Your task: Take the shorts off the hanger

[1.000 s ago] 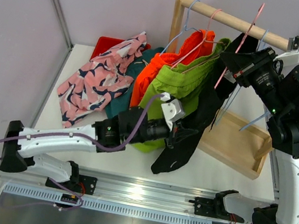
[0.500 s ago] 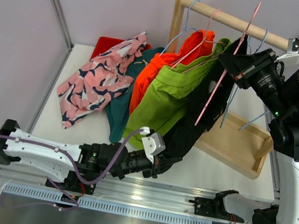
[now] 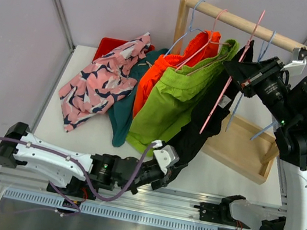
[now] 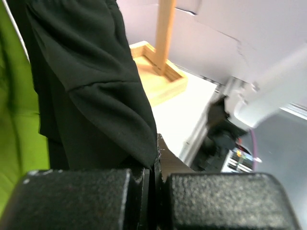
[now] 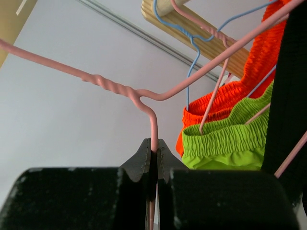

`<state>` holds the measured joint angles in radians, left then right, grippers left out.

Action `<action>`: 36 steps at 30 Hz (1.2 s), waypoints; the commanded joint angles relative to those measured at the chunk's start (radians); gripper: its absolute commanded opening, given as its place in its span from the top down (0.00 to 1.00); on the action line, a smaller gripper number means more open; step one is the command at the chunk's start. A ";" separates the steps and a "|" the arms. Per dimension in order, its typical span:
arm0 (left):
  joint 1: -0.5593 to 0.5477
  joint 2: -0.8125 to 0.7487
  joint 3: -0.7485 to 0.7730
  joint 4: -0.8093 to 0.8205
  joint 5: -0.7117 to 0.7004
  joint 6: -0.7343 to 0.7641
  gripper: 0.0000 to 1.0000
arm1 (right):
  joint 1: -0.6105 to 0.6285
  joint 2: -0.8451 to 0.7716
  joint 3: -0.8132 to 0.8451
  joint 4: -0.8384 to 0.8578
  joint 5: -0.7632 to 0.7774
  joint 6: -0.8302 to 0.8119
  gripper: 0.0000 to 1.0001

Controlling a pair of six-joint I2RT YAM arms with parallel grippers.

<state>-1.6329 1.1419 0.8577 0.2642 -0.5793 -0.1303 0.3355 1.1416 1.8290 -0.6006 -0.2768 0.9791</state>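
The black shorts (image 3: 209,115) hang stretched from a pink wire hanger (image 3: 231,75) down toward the table's near edge. My right gripper (image 3: 233,69) is shut on the pink hanger's wire (image 5: 144,98) just below its twisted neck, jaws (image 5: 154,146) pinching it. My left gripper (image 3: 171,168) is low at the front, shut on the lower hem of the black shorts (image 4: 91,86), with fabric caught between its pads (image 4: 154,163). Lime green shorts (image 3: 170,103) and orange shorts (image 3: 161,69) hang on hangers beside them.
A wooden rail (image 3: 283,41) carries the hangers, and its wooden base frame (image 3: 242,150) sits at the right. Pink patterned shorts (image 3: 97,82) and dark teal shorts (image 3: 121,115) lie on the white table at the left, near a red tray (image 3: 109,45).
My left gripper has drawn the black shorts' hem down and toward the near edge, stretching the fabric. The right gripper kept hold of the pink hanger, which has swung slightly.
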 commanded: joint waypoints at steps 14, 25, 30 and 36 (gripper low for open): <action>0.306 0.223 0.475 -0.255 0.027 0.116 1.00 | -0.015 -0.207 -0.258 0.240 -0.125 0.306 1.00; 0.136 -0.013 0.280 -0.541 -0.095 -0.031 1.00 | -0.053 -0.100 -0.218 0.344 -0.206 0.377 1.00; -0.031 -0.076 0.432 -1.036 -0.338 -0.269 1.00 | -0.113 -0.074 -0.229 0.349 -0.231 0.355 1.00; -0.035 -0.064 0.547 -1.518 -0.496 -0.535 1.00 | -0.193 -0.037 -0.261 0.403 -0.245 0.352 1.00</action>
<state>-1.6726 1.0958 1.3525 -0.8906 -0.8967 -0.4580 0.1703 1.0950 1.5654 -0.2852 -0.4999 1.3426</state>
